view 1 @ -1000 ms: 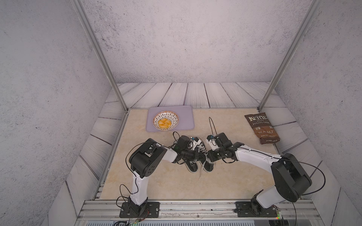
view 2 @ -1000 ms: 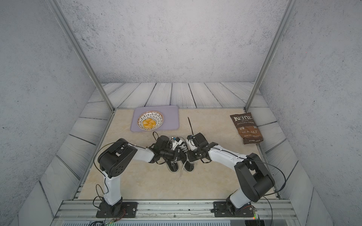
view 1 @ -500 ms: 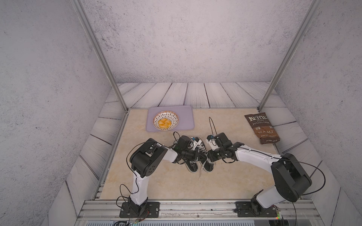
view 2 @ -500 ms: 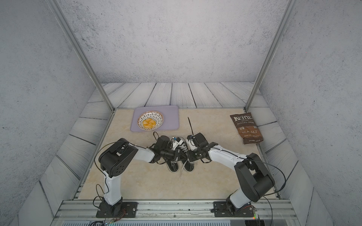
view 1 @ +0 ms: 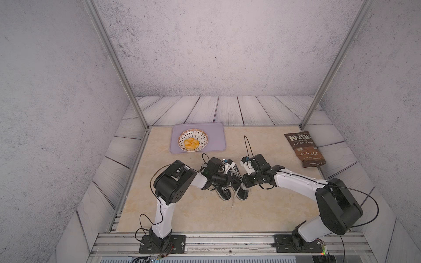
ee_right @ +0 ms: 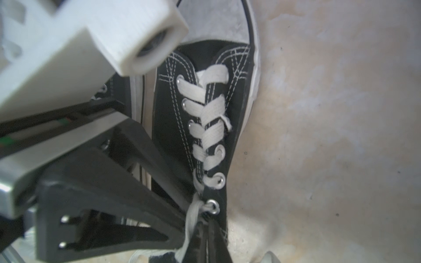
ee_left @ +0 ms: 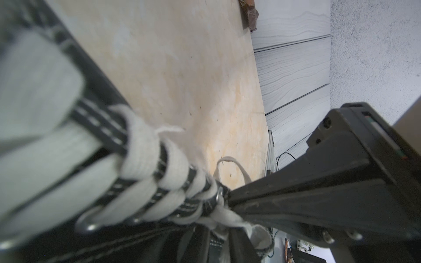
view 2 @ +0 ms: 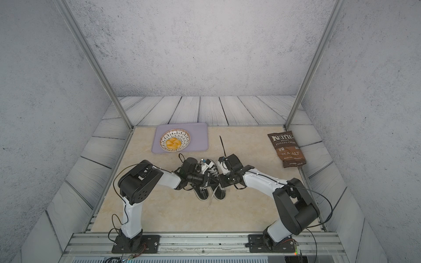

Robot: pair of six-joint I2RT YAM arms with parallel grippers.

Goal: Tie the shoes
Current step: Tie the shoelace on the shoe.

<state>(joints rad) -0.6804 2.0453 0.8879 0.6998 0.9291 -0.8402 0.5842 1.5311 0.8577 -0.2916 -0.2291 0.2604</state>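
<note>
Right hand (ee_right: pixel 201 227), closed, pinches right shoe's (ee_right: pixel 170 127) lace (ee_right: pixel 191 213) beside top eyelet (ee_right: pixel 213 207); left hand (view 1: pixel 235 181): opening unclear. Lace appears limp, light; grasp near eyelet.

Two black shoes (view 2: pixel 203 194) sit side by side on the desk (view 2: pixel 177 211), a white lace (view 2: pixel 210 202) trailing toward its near edge between them. The left end effector (view 2: pixel 212 180) and right end effector (view 2: pixel 220 182) meet just above them. A chip bag (view 2: pixel 287 149) lies far right.
</note>
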